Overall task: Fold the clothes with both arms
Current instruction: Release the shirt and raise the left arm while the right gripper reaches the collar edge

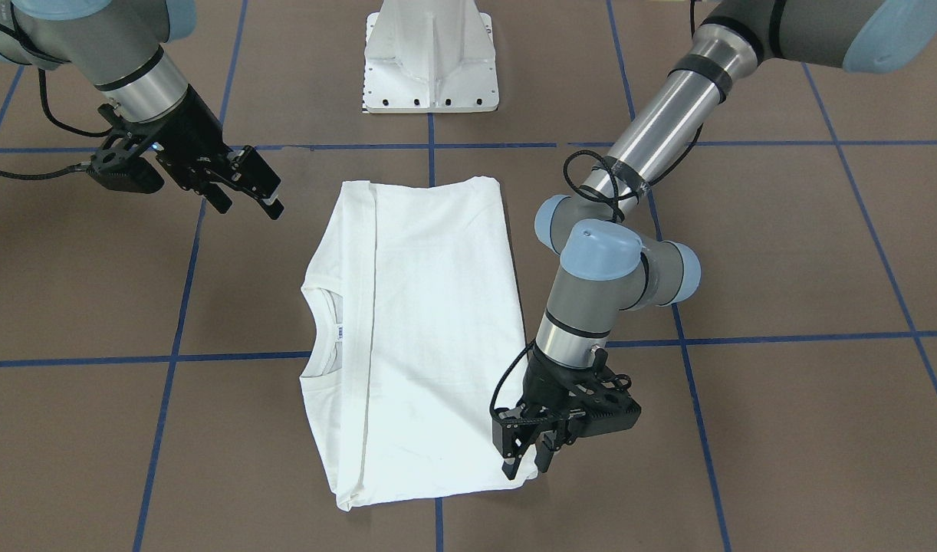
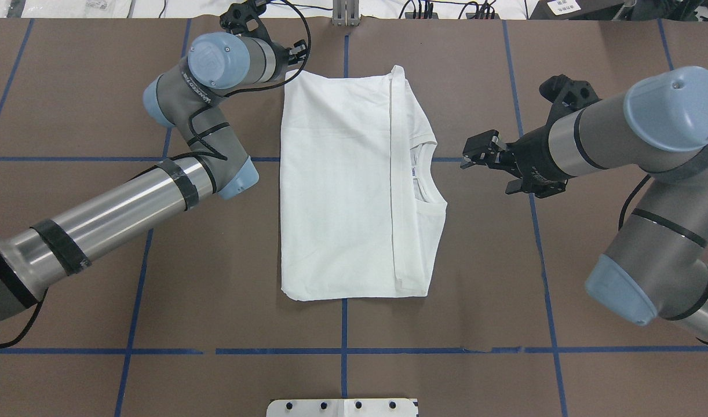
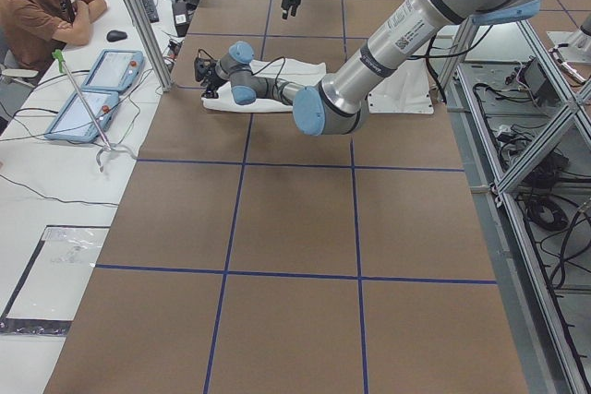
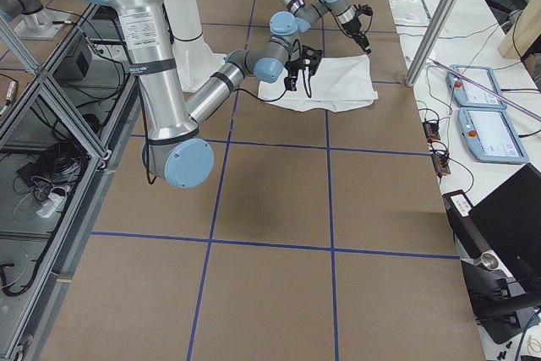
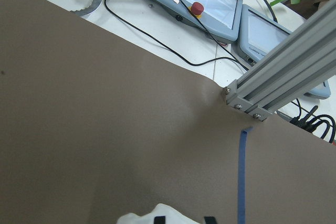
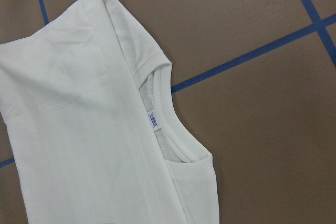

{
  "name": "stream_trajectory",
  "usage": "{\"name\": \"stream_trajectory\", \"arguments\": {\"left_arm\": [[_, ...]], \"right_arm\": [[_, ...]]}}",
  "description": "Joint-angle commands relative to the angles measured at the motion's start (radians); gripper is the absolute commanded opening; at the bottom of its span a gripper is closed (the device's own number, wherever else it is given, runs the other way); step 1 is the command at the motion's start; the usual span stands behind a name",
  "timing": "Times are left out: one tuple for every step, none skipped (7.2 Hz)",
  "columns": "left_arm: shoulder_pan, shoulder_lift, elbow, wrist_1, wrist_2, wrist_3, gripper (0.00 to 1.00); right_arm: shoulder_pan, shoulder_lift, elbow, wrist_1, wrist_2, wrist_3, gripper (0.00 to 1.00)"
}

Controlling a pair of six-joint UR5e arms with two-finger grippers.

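The white shirt [image 1: 430,330] lies flat, folded into a long rectangle, with its collar and neck label [image 6: 153,120] toward my right side. It also shows in the overhead view as the shirt [image 2: 342,191]. My left gripper [image 1: 527,464] is raised just above the shirt's far corner on my left, open. The left wrist view catches only a scrap of white cloth [image 5: 152,216]. My right gripper [image 2: 473,155] hovers open and empty beside the collar, apart from the fabric; it is also seen as the right gripper [image 1: 254,201].
The white pedestal base [image 1: 432,57] stands at the robot's side of the table. Blue tape lines [image 2: 342,350] grid the brown table. Beyond the far edge are an aluminium post [image 5: 283,77], teach pendants [image 5: 210,3] and a seated person [image 3: 37,6].
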Motion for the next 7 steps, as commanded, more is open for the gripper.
{"name": "stream_trajectory", "arguments": {"left_arm": [[-0.098, 0.042, -0.046, 0.024, -0.188, 0.136, 1.0], [-0.108, 0.124, -0.157, 0.06, -0.26, 0.141, 1.0], [-0.109, 0.216, -0.299, 0.14, -0.32, 0.143, 1.0], [-0.109, 0.302, -0.431, 0.223, -0.334, 0.173, 1.0], [-0.109, 0.361, -0.536, 0.336, -0.363, 0.244, 1.0], [-0.109, 0.42, -0.63, 0.382, -0.37, 0.288, 1.0], [-0.109, 0.508, -0.729, 0.379, -0.421, 0.29, 1.0]], "right_arm": [[-0.019, 0.038, -0.008, -0.026, -0.02, -0.039, 1.0], [-0.055, 0.058, -0.015, -0.063, -0.069, -0.043, 1.0], [-0.089, 0.087, -0.019, -0.136, -0.101, -0.102, 1.0], [-0.102, 0.121, -0.021, -0.216, -0.121, -0.171, 1.0], [-0.117, 0.133, -0.022, -0.253, -0.149, -0.208, 1.0], [-0.125, 0.136, -0.033, -0.255, -0.154, -0.248, 1.0], [-0.14, 0.136, -0.054, -0.255, -0.169, -0.251, 1.0]]}}
